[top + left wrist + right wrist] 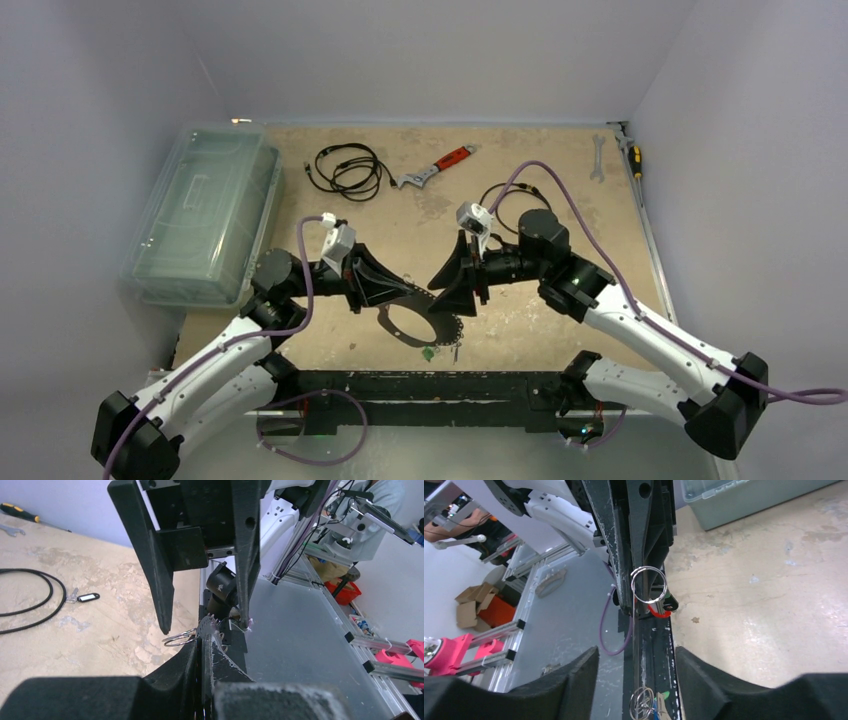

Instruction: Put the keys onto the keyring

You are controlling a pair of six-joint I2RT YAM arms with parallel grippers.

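Top external, keyring [392, 334]: near the front edge of the table [540, 320], between the two arms, held at one side.
Left gripper [204, 642]: clamped tight on the keyring's toothed rim, seen edge-on in the left wrist view.
Right gripper [636, 652]: fingers spread wide, one to each side of the thin rim with a clear gap on both sides; nothing held.
Small split ring [649, 584]: just past the left gripper's fingertips, against the keyring's edge; threaded on or only resting there, cannot tell.
Green-headed key [428, 353]: hanging from the keyring's front rim.
Dark-tagged key [88, 597]: flat on the table, well apart from both grippers, just beside a black cable loop [15, 571].
Far side of table: coiled cable [345, 170], red-handled wrench [440, 167], spanner [598, 158] and screwdriver [633, 158].
Clear lidded bin [200, 215]: along the left edge, lid on.
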